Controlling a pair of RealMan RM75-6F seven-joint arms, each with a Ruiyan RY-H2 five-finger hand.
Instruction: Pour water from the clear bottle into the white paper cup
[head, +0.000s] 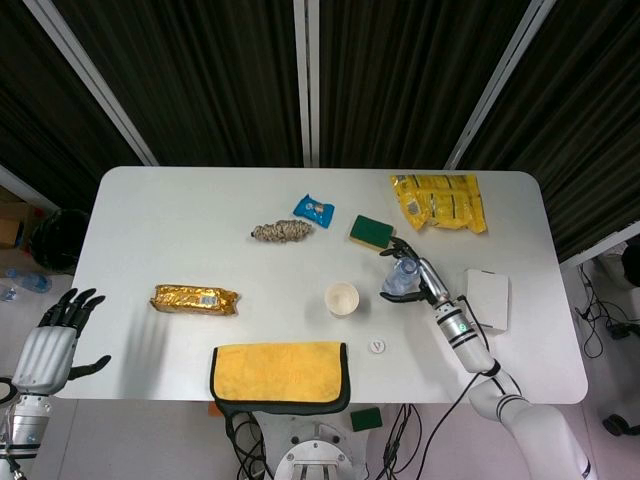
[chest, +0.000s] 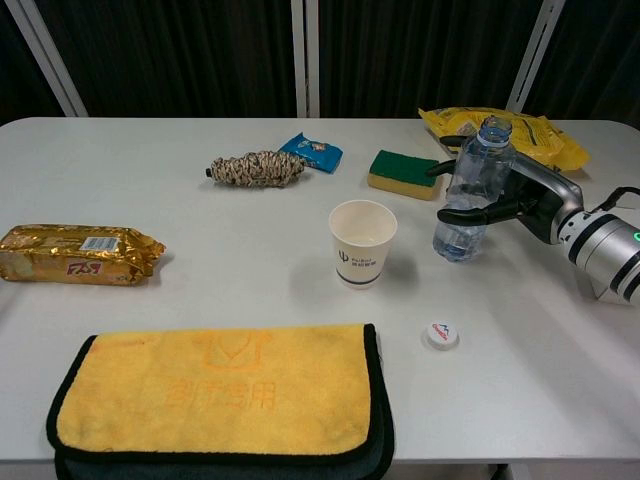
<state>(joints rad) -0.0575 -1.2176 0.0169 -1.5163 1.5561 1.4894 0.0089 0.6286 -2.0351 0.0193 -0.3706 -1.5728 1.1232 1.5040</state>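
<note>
Up top, the white desk carries plenty. The right hand sits right of centre with fingers spread around the clear bottle; whether they touch it can't be told. The white paper cup stands just left of the bottle, a small cap nearer the front edge. A yellow towel overhangs the front edge. The left hand hovers off the desk's front-left corner, fingers apart, holding nothing.
</note>
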